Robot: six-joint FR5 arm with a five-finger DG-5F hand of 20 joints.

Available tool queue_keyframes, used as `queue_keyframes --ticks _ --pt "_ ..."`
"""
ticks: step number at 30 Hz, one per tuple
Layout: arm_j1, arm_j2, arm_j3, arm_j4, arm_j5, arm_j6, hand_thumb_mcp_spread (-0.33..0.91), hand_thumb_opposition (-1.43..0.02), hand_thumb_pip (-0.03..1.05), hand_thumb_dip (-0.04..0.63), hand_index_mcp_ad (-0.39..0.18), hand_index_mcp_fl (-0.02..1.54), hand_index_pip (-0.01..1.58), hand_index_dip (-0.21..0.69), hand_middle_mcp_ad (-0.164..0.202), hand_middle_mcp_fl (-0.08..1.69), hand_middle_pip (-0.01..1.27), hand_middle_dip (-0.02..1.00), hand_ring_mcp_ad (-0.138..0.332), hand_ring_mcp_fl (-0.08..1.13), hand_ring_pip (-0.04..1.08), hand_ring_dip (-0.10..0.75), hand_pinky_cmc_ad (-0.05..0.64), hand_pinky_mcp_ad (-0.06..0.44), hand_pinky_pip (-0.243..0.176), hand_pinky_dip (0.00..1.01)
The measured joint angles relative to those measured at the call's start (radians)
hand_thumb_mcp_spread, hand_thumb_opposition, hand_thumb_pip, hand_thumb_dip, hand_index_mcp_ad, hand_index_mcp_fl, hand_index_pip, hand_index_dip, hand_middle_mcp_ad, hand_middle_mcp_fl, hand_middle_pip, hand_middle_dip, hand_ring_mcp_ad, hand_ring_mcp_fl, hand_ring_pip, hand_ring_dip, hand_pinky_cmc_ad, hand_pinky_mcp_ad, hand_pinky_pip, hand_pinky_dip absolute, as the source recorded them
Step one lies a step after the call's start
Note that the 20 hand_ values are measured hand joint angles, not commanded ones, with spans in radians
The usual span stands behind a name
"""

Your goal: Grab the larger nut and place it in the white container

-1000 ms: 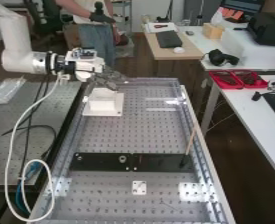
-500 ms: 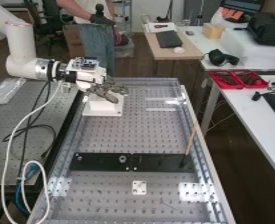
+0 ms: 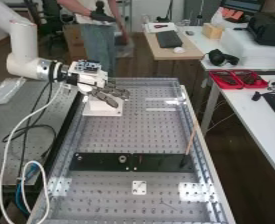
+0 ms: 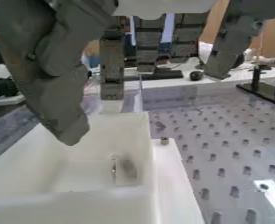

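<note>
The hand (image 3: 110,95) is over the white container (image 3: 102,106) at the bench's far left in the high view, its fingers extended and apart. In the wrist view the hand (image 4: 58,65) hangs above the open white container (image 4: 121,127), with nothing between thumb and fingers. A small greyish, blurred thing (image 4: 129,169) shows inside the container near its wall; whether it is the larger nut I cannot tell. On the black plate, a round metallic ring (image 3: 122,159) and a smaller one (image 3: 80,158) stand out.
The perforated bench (image 3: 121,135) has raised rails along its sides. A thin wooden stick (image 3: 191,141) stands tilted at the black plate's right end. Nearer lies a small white square plate (image 3: 139,187). Red trays (image 3: 235,79) sit on the side table.
The hand has come down and slightly right over the white container, its fingers now pointing lower and more spread. The arm's upper part has shifted with it. The rings on the black plate have not moved.
</note>
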Motion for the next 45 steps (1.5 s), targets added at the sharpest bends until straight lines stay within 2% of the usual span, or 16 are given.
queue_keyframes --ticks 2,5,9,12,17,21,26,38,45 --pt "-0.007 0.008 0.004 -0.012 -0.006 -0.004 0.29 -0.83 0.71 0.253 -0.113 0.02 1.26 0.106 0.035 0.07 0.13 0.19 0.113 0.0 0.1 0.056 0.328 0.274 -0.033 0.4" --pt "-0.029 0.04 0.014 -0.029 -0.025 -0.016 0.27 -0.82 0.71 0.257 -0.113 0.02 1.23 0.087 0.037 0.07 0.13 0.19 0.113 0.0 0.09 0.056 0.332 0.271 -0.061 0.42" --pt "-0.073 0.1 0.035 -0.049 -0.069 -0.039 0.24 -0.82 0.71 0.253 -0.113 0.02 1.08 0.063 0.033 0.07 0.13 0.19 0.113 0.0 0.09 0.056 0.328 0.274 -0.065 0.44" --pt "-0.133 0.149 0.063 -0.06 -0.134 -0.064 0.23 -0.81 0.71 0.253 -0.112 0.01 0.97 0.047 0.037 0.07 0.13 0.19 0.113 0.0 0.09 0.056 0.337 0.278 -0.075 0.46" --pt "-0.241 0.177 0.133 -0.097 -0.255 -0.078 0.21 -0.8 0.71 0.253 -0.113 0.01 0.85 0.031 0.033 0.07 0.13 0.19 0.115 0.0 0.09 0.056 0.351 0.278 -0.075 0.46" --pt "-0.315 0.183 0.193 -0.129 -0.331 -0.087 0.21 -0.8 0.68 0.239 -0.11 0.01 0.67 0.031 0.035 0.07 0.13 0.19 0.117 0.0 0.09 0.056 0.353 0.293 -0.075 0.46" --pt "-0.415 0.182 0.292 -0.176 -0.422 -0.103 0.21 -0.79 0.67 0.236 -0.106 0.02 0.56 0.031 0.038 0.07 0.13 0.19 0.126 0.0 0.09 0.056 0.367 0.297 -0.075 0.46" --pt "-0.493 0.147 0.363 -0.236 -0.435 -0.073 0.21 -0.79 0.66 0.236 -0.106 0.01 0.49 0.059 0.04 0.07 0.13 0.19 0.127 0.0 0.09 0.056 0.367 0.297 -0.075 0.46" --pt "-0.509 0.136 0.372 -0.246 -0.437 -0.075 0.21 -0.79 0.65 0.236 -0.106 0.02 0.39 0.063 0.04 0.07 0.13 0.19 0.127 0.0 0.09 0.056 0.367 0.293 -0.075 0.46"
